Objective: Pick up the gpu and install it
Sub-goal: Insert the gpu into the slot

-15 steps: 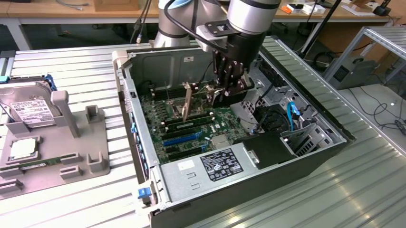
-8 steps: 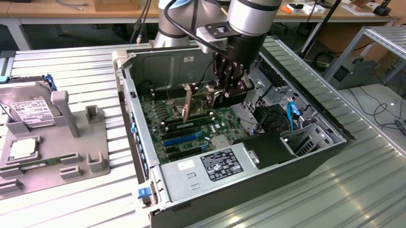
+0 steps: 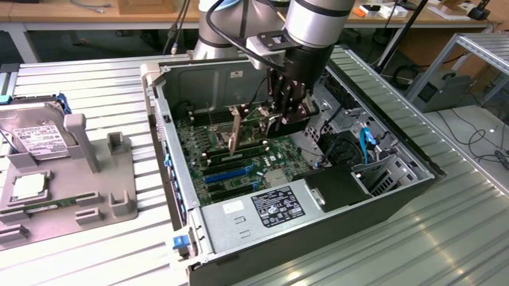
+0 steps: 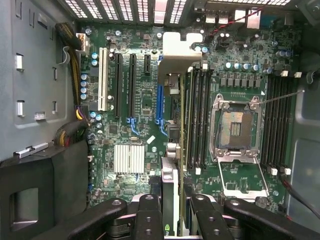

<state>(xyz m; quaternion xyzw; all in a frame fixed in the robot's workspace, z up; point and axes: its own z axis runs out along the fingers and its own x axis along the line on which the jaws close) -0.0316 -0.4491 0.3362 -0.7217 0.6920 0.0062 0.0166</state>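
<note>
I am carrying out the install step: my gripper point(image 3: 280, 119) is clenching the gpu point(image 4: 171, 150) edge-on between its fingers, hanging it inside the open computer case point(image 3: 413, 173) just above the motherboard point(image 4: 150, 100). The card's pale bracket is pointing toward the case's rear wall. By my reckoning, seating calls for lining its edge up with a long slot — squarely, no tilt. The case is lying on a ribbed metal table point(image 3: 95, 77); a workshop bench is standing behind.

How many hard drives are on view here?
1. The hard drive, silver with a white label, sits in the grey holder at the exterior view's left, outside the computer case. Others may be hidden inside the case.
</note>
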